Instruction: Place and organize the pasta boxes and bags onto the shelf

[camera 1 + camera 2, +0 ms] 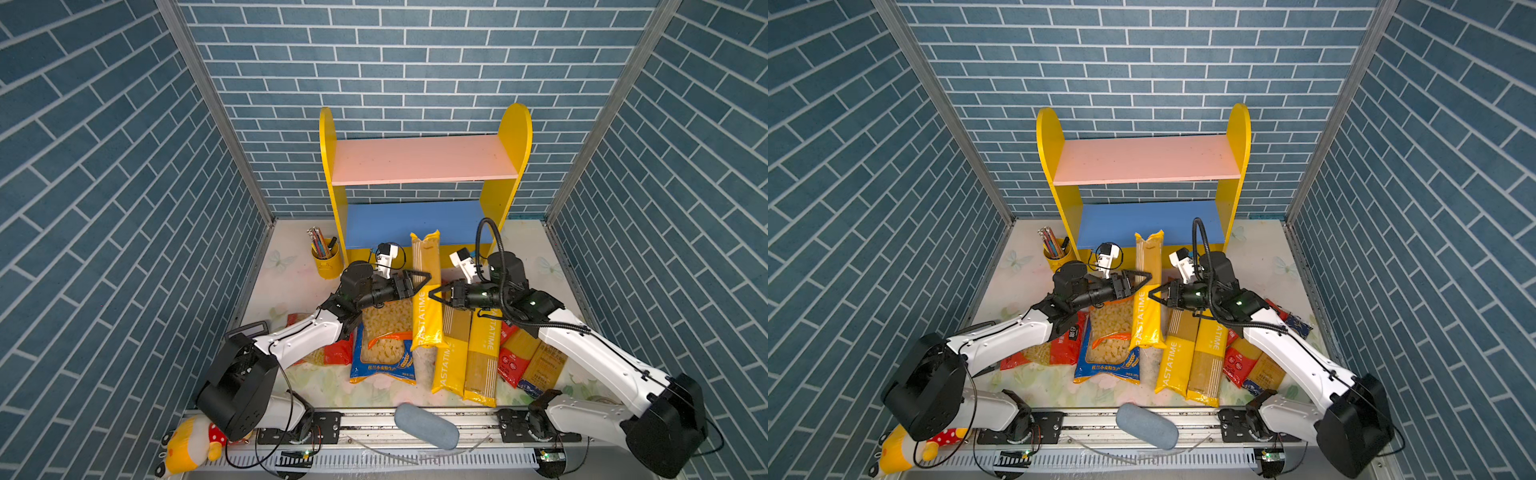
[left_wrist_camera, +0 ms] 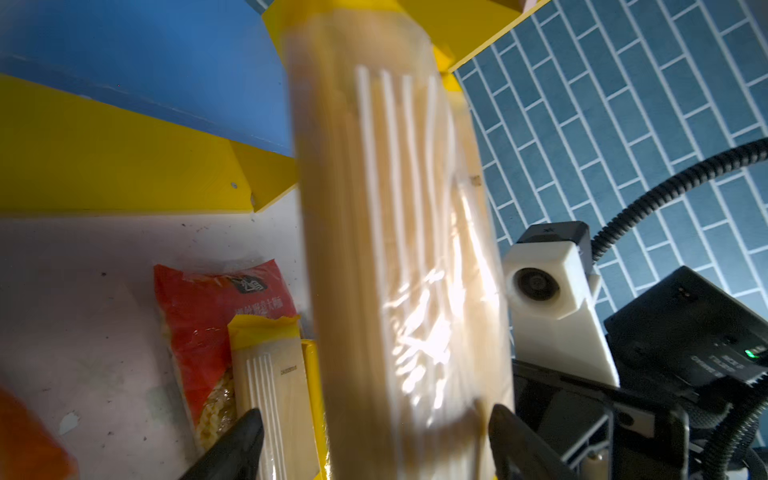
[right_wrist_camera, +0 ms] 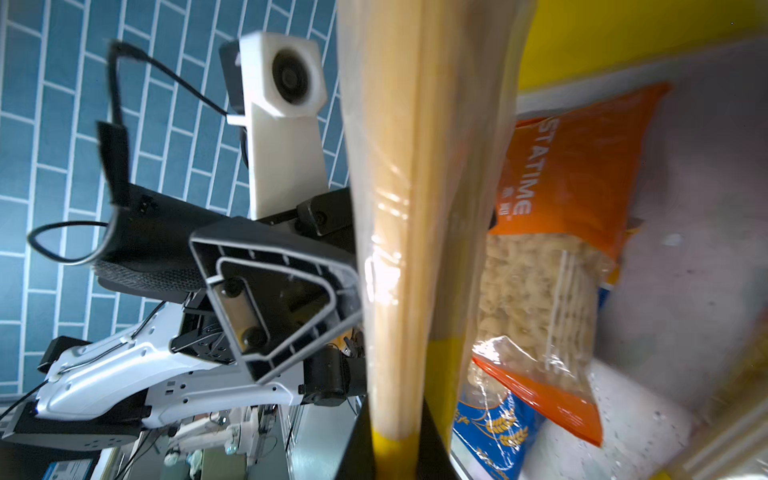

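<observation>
Currently gripped item: long narrow yellow plastic "PASTATIME" spaghetti pack (image 1: 428, 324), upright with a slight lean, its clear top end above both grippers and its yellow end below them.
Right gripper (image 1: 434, 293): jaws clamped on the pack's middle from its right side.
Left gripper (image 1: 420, 283): jaws spread wide astride the same pack; one black fingertip (image 2: 245, 436) stands clear of the film, so it holds nothing.
Shelf: two-tier wooden shelf (image 1: 515, 137) with yellow round-topped side panels, beyond both grippers against the brick wall (image 1: 415, 62); the pack's top overlaps its blue lower board (image 1: 386, 220) in both top views.
Other packs: pile of yellow, red and blue pasta bags (image 1: 482, 353) on the tabletop (image 1: 291, 282), below and behind the grippers.
</observation>
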You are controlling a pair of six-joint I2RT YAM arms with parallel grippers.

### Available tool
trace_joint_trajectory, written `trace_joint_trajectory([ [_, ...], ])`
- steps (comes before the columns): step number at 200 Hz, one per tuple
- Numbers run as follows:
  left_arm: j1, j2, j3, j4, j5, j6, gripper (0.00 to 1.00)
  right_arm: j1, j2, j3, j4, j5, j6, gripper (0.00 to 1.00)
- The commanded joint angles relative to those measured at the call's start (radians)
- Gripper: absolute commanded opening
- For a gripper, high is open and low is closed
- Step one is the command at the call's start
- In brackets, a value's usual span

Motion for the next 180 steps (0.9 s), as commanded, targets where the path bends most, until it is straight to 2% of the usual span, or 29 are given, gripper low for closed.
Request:
trace_joint_trajectory([
  [1, 0.021, -0.045, -0.016, 0.038, 0.047, -0.014, 0.80, 0.032, 0.015, 0.119, 0.143, -0.081, -0.071, 0.00],
  [13, 0.045, -0.066, -0.030, 0.040, 0.054, -0.020, 0.75, 0.038, 0.029, 0.130, 0.174, -0.098, -0.058, 0.00],
  [39, 0.095, -0.103, -0.048, 0.073, 0.079, -0.053, 0.56, 0.037, 0.055, 0.136, 0.238, -0.125, -0.023, 0.00],
  [61, 0.098, -0.114, -0.031, 0.075, 0.088, -0.061, 0.41, 0.038, 0.082, 0.131, 0.288, -0.127, 0.007, 0.00],
  [91, 0.107, -0.136, 0.001, 0.059, 0.094, -0.052, 0.27, 0.038, 0.121, 0.149, 0.324, -0.106, 0.038, 0.00],
  [134, 0.140, -0.172, 0.120, -0.074, 0.086, -0.004, 0.18, 0.039, 0.105, 0.107, 0.386, -0.023, 0.074, 0.24],
  [180, 0.205, -0.178, 0.186, -0.074, 0.049, -0.104, 0.03, 0.039, 0.081, 0.005, 0.479, 0.016, 0.128, 0.50],
])
